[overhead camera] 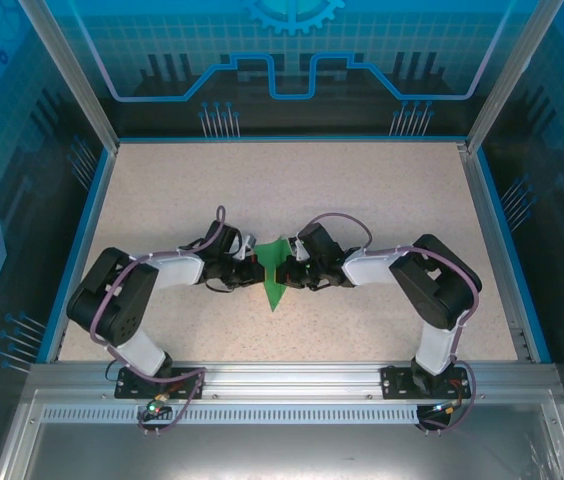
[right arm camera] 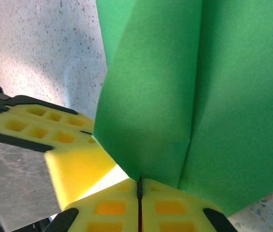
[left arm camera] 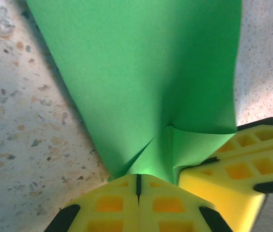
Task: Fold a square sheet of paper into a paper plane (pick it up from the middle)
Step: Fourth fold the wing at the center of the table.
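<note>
The square sheet of paper (overhead camera: pixel 273 280) is bright green and folded into a slim pointed shape, its tip toward the near edge. It is held between both grippers above the middle of the table. My left gripper (overhead camera: pixel 256 268) is shut on its left side. In the left wrist view the yellow fingertips (left arm camera: pixel 110 198) meet at my left gripper (left arm camera: pixel 137 186), pinching the creased paper (left arm camera: pixel 141 82). My right gripper (overhead camera: pixel 286 272) is shut on the right side. Its fingertips (right arm camera: pixel 170 203) close at my right gripper (right arm camera: pixel 140 188) on a folded edge of the paper (right arm camera: pixel 165 87).
The speckled beige table (overhead camera: pixel 292 190) has blue rims and glass walls round it. Each wrist view catches the other gripper's yellow fingers (left arm camera: pixel 243 159) (right arm camera: pixel 44 130) very close by. The arm bases (overhead camera: pixel 422 380) stand on the metal rail at the near edge.
</note>
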You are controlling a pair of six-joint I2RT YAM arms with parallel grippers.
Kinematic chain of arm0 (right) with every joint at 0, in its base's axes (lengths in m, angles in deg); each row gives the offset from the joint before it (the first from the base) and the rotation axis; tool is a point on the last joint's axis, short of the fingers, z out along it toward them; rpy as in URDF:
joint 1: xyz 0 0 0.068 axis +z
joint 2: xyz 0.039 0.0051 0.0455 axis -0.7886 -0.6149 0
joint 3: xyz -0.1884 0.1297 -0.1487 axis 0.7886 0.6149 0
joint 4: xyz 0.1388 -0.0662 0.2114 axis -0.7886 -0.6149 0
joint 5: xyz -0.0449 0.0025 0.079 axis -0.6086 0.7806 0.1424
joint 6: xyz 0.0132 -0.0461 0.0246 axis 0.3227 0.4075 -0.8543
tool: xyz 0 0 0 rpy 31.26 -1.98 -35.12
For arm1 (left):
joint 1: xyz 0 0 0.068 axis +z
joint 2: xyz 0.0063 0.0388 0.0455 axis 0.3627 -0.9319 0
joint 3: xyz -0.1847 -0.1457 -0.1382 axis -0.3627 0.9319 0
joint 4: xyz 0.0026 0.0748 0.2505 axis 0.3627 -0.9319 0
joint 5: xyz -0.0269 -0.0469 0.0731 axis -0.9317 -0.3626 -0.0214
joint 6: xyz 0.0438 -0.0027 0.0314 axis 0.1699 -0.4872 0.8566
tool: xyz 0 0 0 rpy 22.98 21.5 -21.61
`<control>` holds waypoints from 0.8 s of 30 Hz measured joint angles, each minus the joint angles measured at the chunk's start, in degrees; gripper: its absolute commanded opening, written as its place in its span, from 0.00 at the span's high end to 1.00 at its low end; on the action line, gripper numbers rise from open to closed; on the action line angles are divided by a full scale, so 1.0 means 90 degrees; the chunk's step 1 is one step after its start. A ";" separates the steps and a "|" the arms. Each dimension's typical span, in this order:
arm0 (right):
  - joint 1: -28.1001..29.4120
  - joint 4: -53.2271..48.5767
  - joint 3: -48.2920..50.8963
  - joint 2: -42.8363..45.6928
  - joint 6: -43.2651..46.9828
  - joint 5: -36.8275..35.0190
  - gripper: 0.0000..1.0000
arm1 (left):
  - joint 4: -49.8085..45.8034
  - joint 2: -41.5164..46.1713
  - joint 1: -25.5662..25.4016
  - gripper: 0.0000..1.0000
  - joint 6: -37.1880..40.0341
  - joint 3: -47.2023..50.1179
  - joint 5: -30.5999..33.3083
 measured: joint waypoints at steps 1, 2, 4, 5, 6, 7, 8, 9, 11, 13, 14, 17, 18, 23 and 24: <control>0.0000 -0.0005 0.0000 0.0000 0.0000 0.0000 0.93 | 0.0000 -0.0027 0.0000 0.99 0.0002 0.0000 0.0000; 0.0000 -0.0010 0.0000 0.0000 0.0000 -0.0002 0.93 | 0.0000 -0.0051 0.0000 0.99 0.0002 -0.0002 0.0002; 0.0000 -0.0010 0.0000 0.0002 0.0000 -0.0022 0.93 | 0.0000 -0.0095 0.0000 1.00 0.0007 -0.0005 0.0002; 0.0000 -0.0010 0.0000 0.0002 0.0000 -0.0024 0.93 | -0.0002 -0.0114 0.0000 1.00 0.0015 -0.0005 0.0005; 0.0000 -0.0010 0.0000 0.0002 0.0000 -0.0024 0.93 | -0.0005 -0.0129 0.0000 1.00 0.0019 -0.0005 0.0010; 0.0000 -0.0010 0.0000 0.0005 0.0000 -0.0024 0.93 | -0.0010 -0.0138 0.0000 1.00 0.0022 -0.0010 0.0022; 0.0000 -0.0015 0.0000 0.0007 0.0000 -0.0024 0.93 | -0.0029 -0.0143 0.0000 1.00 0.0029 -0.0022 0.0032; 0.0000 -0.0022 0.0000 0.0010 0.0002 -0.0024 0.93 | -0.0063 -0.0148 -0.0002 1.00 0.0046 -0.0036 0.0056; 0.0000 -0.0034 0.0000 0.0012 0.0000 -0.0024 0.93 | -0.0131 -0.0158 -0.0002 1.00 0.0073 -0.0070 0.0102; 0.0000 -0.0029 0.0000 0.0024 0.0000 -0.0022 0.93 | -0.0165 -0.0168 -0.0002 1.00 0.0126 -0.0087 0.0121; 0.0000 -0.0029 0.0000 0.0032 -0.0002 -0.0022 0.92 | -0.0165 -0.0172 -0.0002 1.00 0.0170 -0.0087 0.0121; 0.0000 -0.0034 -0.0007 0.0032 -0.0002 -0.0019 0.93 | -0.0163 -0.0189 0.0000 1.00 0.0211 -0.0092 0.0119; 0.0000 -0.0044 -0.0024 0.0032 -0.0002 -0.0017 0.92 | -0.0160 -0.0192 0.0000 1.00 0.0216 -0.0092 0.0119; 0.0017 -0.0046 -0.0219 0.0032 -0.0005 0.0051 0.93 | -0.0143 -0.0199 0.0000 1.00 0.0236 -0.0092 0.0117; 0.0027 -0.0024 -0.0231 0.0032 -0.0005 0.0070 0.93 | -0.0141 -0.0199 0.0000 1.00 0.0238 -0.0092 0.0119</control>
